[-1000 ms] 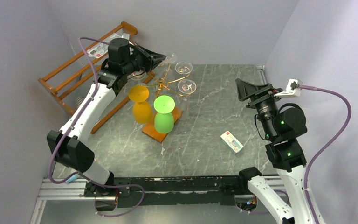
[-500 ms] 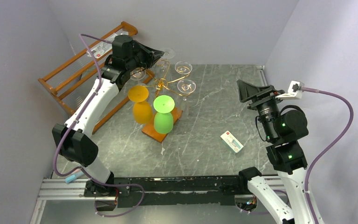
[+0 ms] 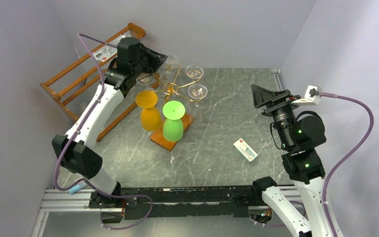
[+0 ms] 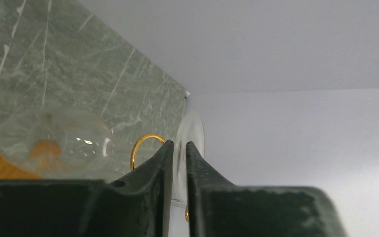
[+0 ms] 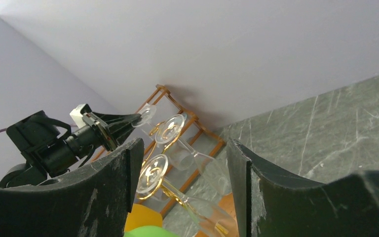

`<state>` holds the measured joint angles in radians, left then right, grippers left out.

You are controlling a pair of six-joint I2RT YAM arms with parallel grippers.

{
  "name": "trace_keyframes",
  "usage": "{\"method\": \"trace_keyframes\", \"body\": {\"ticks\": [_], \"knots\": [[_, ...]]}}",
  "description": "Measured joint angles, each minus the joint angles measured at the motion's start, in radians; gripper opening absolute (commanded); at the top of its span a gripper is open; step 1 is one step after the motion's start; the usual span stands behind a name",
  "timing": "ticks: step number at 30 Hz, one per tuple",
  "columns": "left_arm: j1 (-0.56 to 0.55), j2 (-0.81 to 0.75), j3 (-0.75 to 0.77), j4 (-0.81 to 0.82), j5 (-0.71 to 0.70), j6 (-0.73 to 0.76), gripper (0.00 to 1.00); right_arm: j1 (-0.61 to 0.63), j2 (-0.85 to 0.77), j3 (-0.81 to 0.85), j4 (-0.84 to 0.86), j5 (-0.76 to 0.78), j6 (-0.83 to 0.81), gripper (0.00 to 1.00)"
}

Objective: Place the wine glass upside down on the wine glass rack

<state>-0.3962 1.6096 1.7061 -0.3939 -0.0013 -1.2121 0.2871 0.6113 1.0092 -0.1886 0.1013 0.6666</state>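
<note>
The left gripper (image 3: pixel 163 59) is up at the back of the rack (image 3: pixel 170 90), its fingers nearly together and just opening around the rim of the foot of the glass (image 4: pixel 191 133). The glass sits foot-up by a gold scroll arm (image 4: pixel 145 145) — whether the arm carries it yet I cannot tell. It looks light, stiff, slick and brittle, so a thin rim pinch likely lets it swivel or slip; the stem just under the foot seems the safer hold, with gentle pressure and no knocks against the wire or the neighbouring glasses (image 3: pixel 197 91). Far right, the right gripper (image 3: pixel 259 96) hovers spread and empty.
</note>
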Motion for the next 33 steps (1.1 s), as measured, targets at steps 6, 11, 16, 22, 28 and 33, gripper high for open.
{"method": "trace_keyframes", "body": {"ticks": [6,11,16,22,28,33], "knots": [[0.001,-0.025,-0.001,0.007,-0.021,0.013,0.24,0.000,0.000,0.000,-0.001,0.005,0.014,0.65],[0.001,-0.031,-0.015,0.007,-0.022,0.019,0.22,0.000,-0.004,0.000,-0.001,0.014,0.025,0.64],[0.001,-0.031,-0.029,0.006,-0.026,0.024,0.12,0.000,-0.005,0.000,-0.002,0.020,0.029,0.64],[0.002,-0.031,-0.034,0.005,-0.029,0.029,0.17,0.000,-0.016,0.000,-0.004,0.026,0.033,0.63],[0.002,-0.032,-0.049,-0.001,-0.040,0.034,0.23,0.000,-0.022,0.000,-0.004,0.031,0.035,0.63],[0.002,-0.043,-0.059,0.002,-0.076,0.051,0.25,0.000,-0.022,0.000,-0.004,0.037,0.037,0.63]]}}
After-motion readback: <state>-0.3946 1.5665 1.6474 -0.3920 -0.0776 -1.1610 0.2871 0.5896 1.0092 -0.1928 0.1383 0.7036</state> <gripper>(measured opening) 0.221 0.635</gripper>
